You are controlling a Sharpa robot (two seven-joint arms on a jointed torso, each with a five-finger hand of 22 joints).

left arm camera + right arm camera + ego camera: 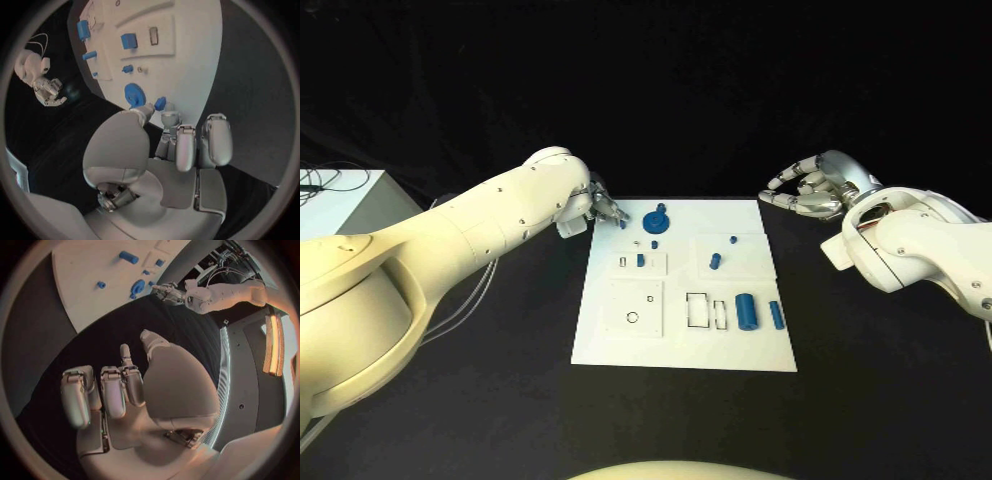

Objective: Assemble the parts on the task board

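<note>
Currently a small blue part (160,103) is between the left hand's open fingers at the task board's (685,352) far-left corner; the right hand (808,188) is held curled, empty, over the counter (877,370).

I see the task board (635,345), a white rectangular plate lying flat on the black surface, with raised panels and cut-out slots in it. Near its far edge sits a round blue disc part (656,222) with a knob sticking up. Just past it toward me are two small blue pegs (653,244), one of them standing in the small raised panel (640,260). A short blue piece (714,262) lies tilted on the right-hand panel, with a tiny one (731,240) beyond it. Nearer to me, a fat blue cylinder (747,311) lies lengthwise beside the rectangular slots, and a slimmer blue bar (775,315) lies parallel just to its right.
</note>
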